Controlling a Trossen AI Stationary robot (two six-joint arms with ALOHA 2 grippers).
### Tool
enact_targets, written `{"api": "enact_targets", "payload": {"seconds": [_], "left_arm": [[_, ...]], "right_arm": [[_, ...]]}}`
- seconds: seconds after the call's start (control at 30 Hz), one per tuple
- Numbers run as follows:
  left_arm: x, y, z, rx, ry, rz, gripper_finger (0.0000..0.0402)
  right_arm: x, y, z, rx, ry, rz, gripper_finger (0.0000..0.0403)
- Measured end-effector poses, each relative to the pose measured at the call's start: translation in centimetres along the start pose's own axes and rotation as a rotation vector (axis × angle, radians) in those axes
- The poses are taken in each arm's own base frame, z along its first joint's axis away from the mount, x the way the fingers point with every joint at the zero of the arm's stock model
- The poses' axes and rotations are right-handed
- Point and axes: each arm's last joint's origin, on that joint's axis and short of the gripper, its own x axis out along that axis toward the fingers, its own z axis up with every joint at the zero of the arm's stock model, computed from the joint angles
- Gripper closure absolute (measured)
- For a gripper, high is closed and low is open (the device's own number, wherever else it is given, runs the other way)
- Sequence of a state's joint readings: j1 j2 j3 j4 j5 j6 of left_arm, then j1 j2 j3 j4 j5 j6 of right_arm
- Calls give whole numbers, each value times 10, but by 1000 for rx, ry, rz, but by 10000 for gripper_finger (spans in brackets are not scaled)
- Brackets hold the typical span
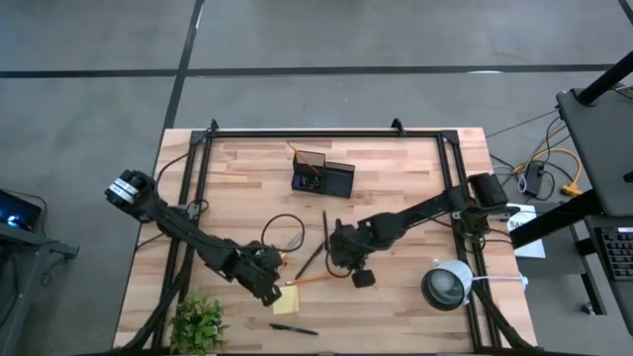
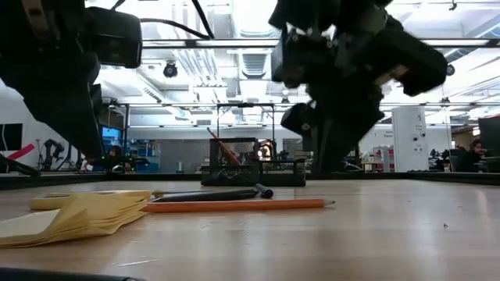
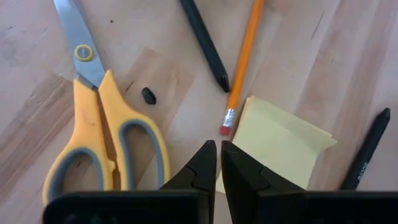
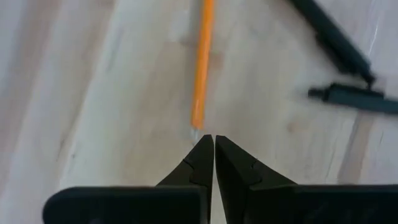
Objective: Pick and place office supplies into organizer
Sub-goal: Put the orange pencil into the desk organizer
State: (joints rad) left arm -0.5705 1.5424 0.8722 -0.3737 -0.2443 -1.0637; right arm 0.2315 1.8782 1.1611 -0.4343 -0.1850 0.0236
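Observation:
The dark organizer (image 1: pixel 322 177) stands near the table's far edge with an orange pencil leaning in it (image 2: pixel 223 150). An orange pencil (image 1: pixel 315 283) lies near the middle, its eraser end by the yellow sticky-note pad (image 1: pixel 286 301). The yellow-handled scissors (image 3: pixel 99 134), a tiny black clip (image 3: pixel 148 94) and black pens (image 3: pixel 205 43) lie around them. My left gripper (image 3: pixel 218 148) is shut, over the pad's edge beside the eraser (image 3: pixel 226 128). My right gripper (image 4: pixel 214 140) is shut, raised above the table just short of the pencil's tip (image 4: pixel 195 129).
A round grey-white lamp (image 1: pixel 447 285) stands at the near right, a green plant (image 1: pixel 199 322) at the near left corner. A black cable loop (image 1: pixel 287 229) on my left arm hangs left of centre. Another pen (image 1: pixel 294 328) lies near the near edge. Bare wood shows at far left and far right.

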Motion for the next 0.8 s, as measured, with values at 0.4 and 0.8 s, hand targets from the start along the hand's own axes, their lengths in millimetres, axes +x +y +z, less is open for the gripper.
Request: {"api": "enact_targets", "payload": {"seconds": [0.4, 0.8], "left_arm": [[4, 2, -1, 0, 0, -3, 393], [6, 5, 4, 11, -8, 6, 393]], "right_arm": [[6, 9, 2, 20, -29, 13, 394], [18, 17, -5, 56, -78, -22, 394]]}}
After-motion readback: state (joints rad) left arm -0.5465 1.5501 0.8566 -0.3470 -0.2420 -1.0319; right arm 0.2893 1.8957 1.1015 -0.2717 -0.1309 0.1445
